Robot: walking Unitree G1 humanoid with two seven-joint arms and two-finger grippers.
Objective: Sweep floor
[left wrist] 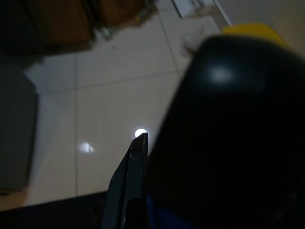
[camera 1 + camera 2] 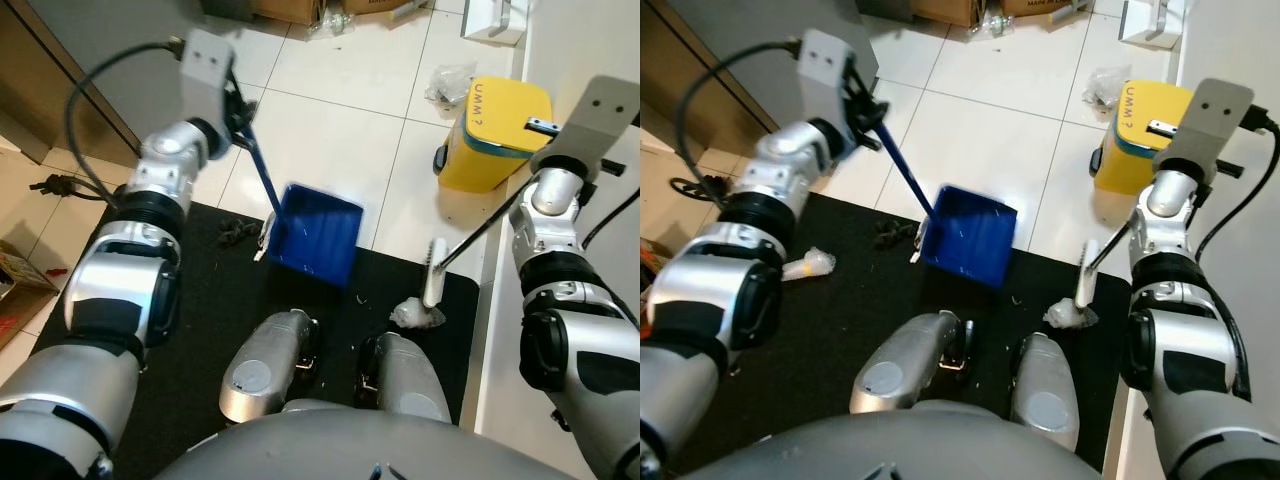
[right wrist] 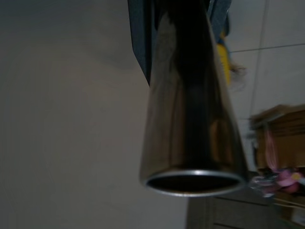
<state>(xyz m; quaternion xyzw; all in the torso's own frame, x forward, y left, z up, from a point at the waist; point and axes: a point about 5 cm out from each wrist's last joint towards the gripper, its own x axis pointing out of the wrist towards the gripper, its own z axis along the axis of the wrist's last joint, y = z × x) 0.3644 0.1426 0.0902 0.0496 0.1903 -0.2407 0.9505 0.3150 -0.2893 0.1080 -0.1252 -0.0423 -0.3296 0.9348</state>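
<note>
A: Where is the blue dustpan [image 2: 318,235] seen?

B: It is seen tilted at the far edge of the black mat [image 2: 215,320], partly over the white tiled floor [image 2: 330,120], just ahead of the robot's silver feet [image 2: 265,365]. Its blue handle [image 2: 262,172] is clamped in the left end effector [image 2: 238,112], raised above the floor.

A: And the brush?

B: A white brush head [image 2: 1083,285] is rested on the mat beside a crumpled white scrap [image 2: 1068,316]. Its metal pole [image 2: 1118,240] is run up toward the right end effector [image 2: 1180,150]; whether those fingers are closed on it cannot be told. In the right wrist view the pole's open tube end [image 3: 194,181] is shown close up.

A: What is offered by one eye view and not the other?

B: A white wrapper [image 2: 810,263] on the mat's left side is shown in the right eye view. A dark clump of debris [image 2: 237,231] near the dustpan is shown in both.

A: Anything else nearby?

B: A yellow bin [image 2: 495,132] is stood on the tiles by the right wall, with a crumpled bag [image 2: 448,82] just behind it.
</note>
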